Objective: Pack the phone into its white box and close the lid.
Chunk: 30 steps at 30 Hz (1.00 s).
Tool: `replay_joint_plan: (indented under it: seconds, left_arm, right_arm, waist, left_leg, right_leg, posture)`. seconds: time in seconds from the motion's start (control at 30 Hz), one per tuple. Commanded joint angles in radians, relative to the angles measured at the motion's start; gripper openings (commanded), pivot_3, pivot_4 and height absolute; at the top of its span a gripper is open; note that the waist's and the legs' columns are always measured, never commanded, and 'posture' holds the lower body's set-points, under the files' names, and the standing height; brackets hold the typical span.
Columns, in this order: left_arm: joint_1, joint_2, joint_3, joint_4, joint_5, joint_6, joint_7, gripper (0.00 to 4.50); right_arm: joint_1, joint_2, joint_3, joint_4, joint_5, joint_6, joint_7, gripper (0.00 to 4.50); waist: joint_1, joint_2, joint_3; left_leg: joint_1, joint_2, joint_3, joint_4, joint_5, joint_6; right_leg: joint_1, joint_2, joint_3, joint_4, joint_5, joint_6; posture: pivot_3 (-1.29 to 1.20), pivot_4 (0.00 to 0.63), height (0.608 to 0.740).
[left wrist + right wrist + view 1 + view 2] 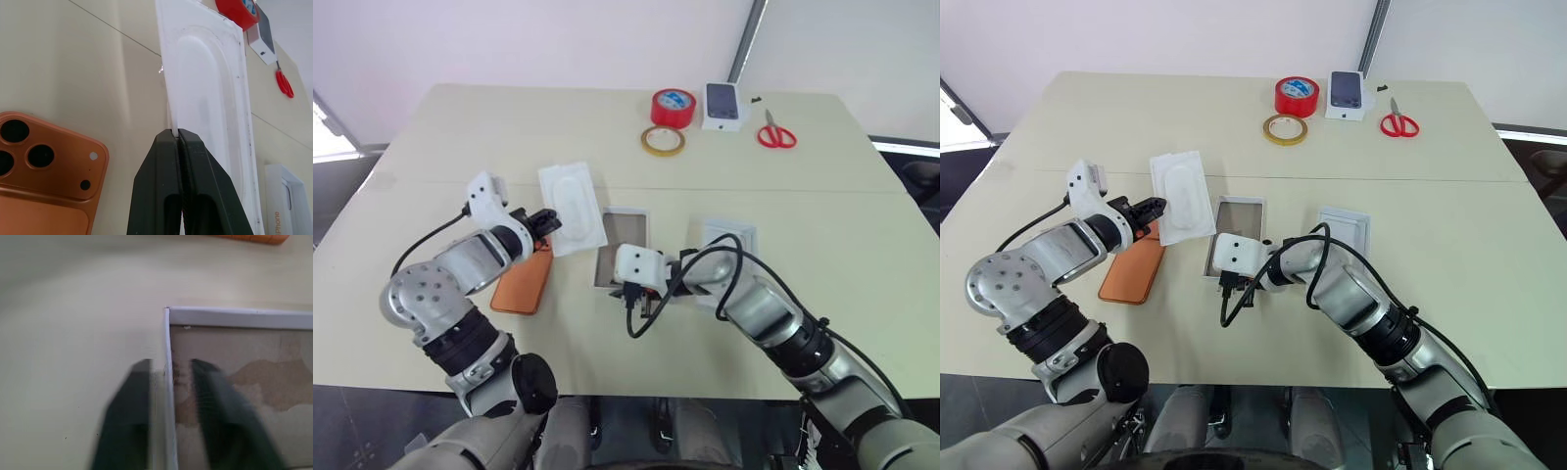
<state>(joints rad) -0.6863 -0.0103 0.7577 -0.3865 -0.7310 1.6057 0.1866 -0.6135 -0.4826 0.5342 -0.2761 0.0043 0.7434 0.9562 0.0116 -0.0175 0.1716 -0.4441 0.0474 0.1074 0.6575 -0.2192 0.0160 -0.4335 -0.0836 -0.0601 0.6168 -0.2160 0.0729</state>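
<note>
up close, right gripper (pixel 168 396) astride white box (pixel 234 318) rim (jaws apart)

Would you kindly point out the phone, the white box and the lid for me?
phone (pixel 521 286): left eye view, middle of its orange back.
white box (pixel 1237 223): right eye view, its brownish floor.
lid (pixel 1345 232): right eye view, middle of its white surface.

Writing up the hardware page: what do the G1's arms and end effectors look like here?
Both arms are silver-grey metal segments with black ribbed joints. The left arm's round elbow housing has a ring of small holes. A white camera block sits on each wrist, with a loose black cable looping from it. The left end effector and right end effector each have two black tapered fingers.
</note>
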Motion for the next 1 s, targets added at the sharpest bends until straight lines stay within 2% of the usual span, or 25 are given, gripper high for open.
replay_joint_plan:
  seconds: [0.03,0.2,0.33,0.47,1.0]
  left_arm:
    - [0.0,0.005,-0.051,-0.015,-0.035,0.009,-0.005,0.0]
    - [0.029,-0.012,-0.123,-0.02,-0.051,0.009,0.011,0.0]
    - [0.041,-0.05,-0.184,-0.011,-0.051,0.009,0.036,0.0]
    - [0.07,-0.078,-0.245,0.004,-0.033,0.009,0.068,0.0]
    - [0.073,-0.102,-0.302,0.027,-0.034,0.009,0.122,0.0]
  right_arm:
    - [-0.022,-0.047,-0.132,-0.078,0.062,0.023,0.016,3.43]
    - [-0.001,-0.177,-0.259,-0.057,0.091,0.008,0.03,3.43]
    - [0.004,-0.221,-0.311,-0.019,0.113,-0.006,0.027,3.43]
    - [0.002,-0.227,-0.322,0.007,0.111,-0.018,0.01,3.43]
    - [0.041,-0.21,-0.336,0.044,0.158,-0.075,0.01,3.43]
  waist:
    - [0.0,0.0,0.0]
    - [0.001,0.0,0.0]
    - [-0.001,0.0,0.0]
    - [-0.003,0.0,0.0]
    - [0.0,0.0,0.0]
  left_leg:
    - [0.0,0.0,0.0,0.0,0.0,0.0]
    - [0.0,0.0,0.0,0.0,0.0,0.0]
    - [0.0,0.0,0.0,0.0,0.0,0.0]
    - [0.0,0.0,0.0,-0.001,0.0,0.0]
    - [0.0,0.0,0.0,0.0,0.0,0.0]
  right_leg:
    - [0.0,0.0,0.0,0.0,0.0,0.0]
    - [0.0,0.0,0.0,-0.001,0.0,0.0]
    - [0.0,0.0,0.0,-0.001,0.0,0.0]
    - [0.0,0.001,0.0,-0.001,0.0,0.0]
    - [0.0,0.001,0.0,-0.001,0.0,0.0]
  posture:
    - [0.0,0.15,0.74]
    - [0.0,0.15,0.74]
    - [0.0,0.15,0.74]
    - [0.0,0.15,0.74]
    - [0.0,0.15,0.74]
